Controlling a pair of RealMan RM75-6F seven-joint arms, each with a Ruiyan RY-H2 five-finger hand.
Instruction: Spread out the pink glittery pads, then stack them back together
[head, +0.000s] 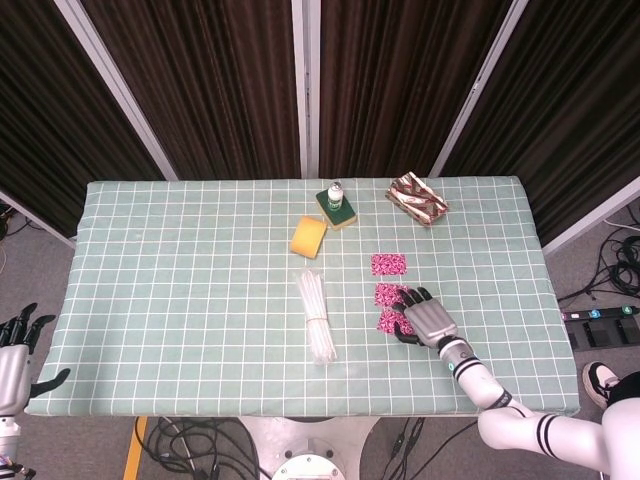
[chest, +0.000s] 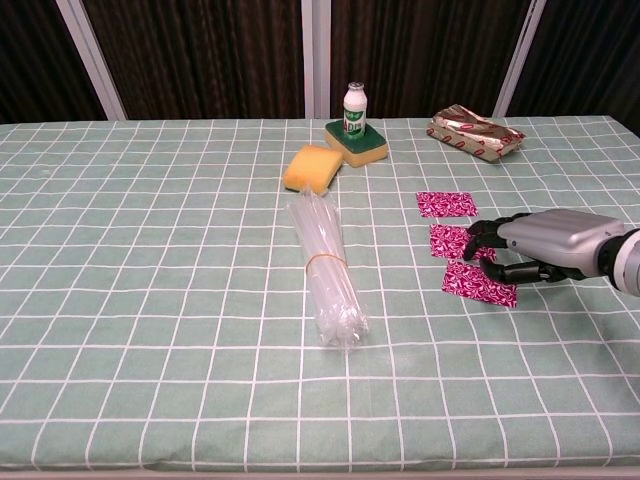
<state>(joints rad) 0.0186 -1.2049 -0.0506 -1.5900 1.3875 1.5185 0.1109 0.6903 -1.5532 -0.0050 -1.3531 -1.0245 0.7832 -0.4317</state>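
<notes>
Right robot hand (chest: 530, 250) open, fingertips resting on middle pink pad (chest: 452, 241), gripping nothing; careless drag may shove nearest pad (chest: 479, 283) askew

R hand (chest: 545, 250) fingers (chest: 483, 238) on middle pad (chest: 450, 241).
</notes>
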